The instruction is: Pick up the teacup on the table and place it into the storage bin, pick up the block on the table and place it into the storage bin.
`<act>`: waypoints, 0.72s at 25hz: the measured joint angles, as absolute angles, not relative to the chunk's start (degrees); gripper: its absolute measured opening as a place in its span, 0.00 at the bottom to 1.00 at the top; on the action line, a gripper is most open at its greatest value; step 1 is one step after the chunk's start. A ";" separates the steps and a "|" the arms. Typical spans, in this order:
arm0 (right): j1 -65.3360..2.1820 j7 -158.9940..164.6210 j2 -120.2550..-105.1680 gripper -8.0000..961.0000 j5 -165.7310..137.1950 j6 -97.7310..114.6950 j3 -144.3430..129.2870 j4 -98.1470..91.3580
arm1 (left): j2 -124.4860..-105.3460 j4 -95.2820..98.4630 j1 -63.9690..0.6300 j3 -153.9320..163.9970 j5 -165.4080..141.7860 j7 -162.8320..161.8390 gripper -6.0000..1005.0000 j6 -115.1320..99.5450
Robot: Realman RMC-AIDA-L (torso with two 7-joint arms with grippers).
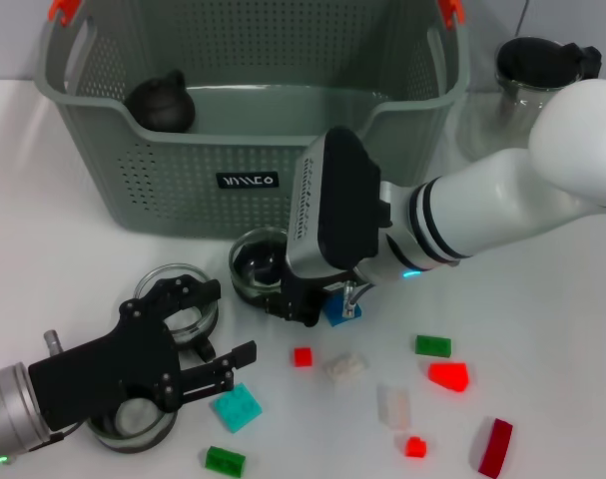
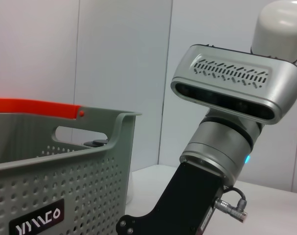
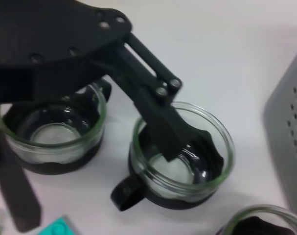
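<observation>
Right gripper (image 1: 298, 299) sits on the teacup (image 3: 180, 166), cup directly beneath, storage bin (image 1: 183, 190) just beyond; clamped or not, can't tell

The storage bin (image 1: 183, 160) is grey-green, full of little round holes, with red-orange clips and a black label with white letters. The glass teacups (image 1: 255, 261) are clear with black bases. Near them lie red (image 1: 448, 375), green (image 1: 432, 345), teal (image 1: 237, 406) and white blocks (image 1: 393, 405) on the white table (image 1: 542, 329).
</observation>
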State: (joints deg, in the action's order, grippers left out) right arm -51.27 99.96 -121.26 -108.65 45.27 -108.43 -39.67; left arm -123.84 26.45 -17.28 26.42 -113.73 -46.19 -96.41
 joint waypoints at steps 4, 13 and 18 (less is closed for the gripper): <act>-51.33 99.99 -121.20 0.25 -108.75 46.61 -108.68 -40.34 | -123.84 26.45 -17.16 25.94 -113.73 -46.14 0.71 -96.46; -50.37 100.99 -120.93 0.10 -108.83 48.62 -108.56 -42.78 | -123.84 26.45 -17.05 25.84 -113.73 -46.05 0.70 -96.68; -47.08 103.94 -120.15 0.08 -110.83 52.18 -106.80 -48.00 | -123.76 26.46 -16.88 25.51 -113.73 -46.04 0.70 -96.93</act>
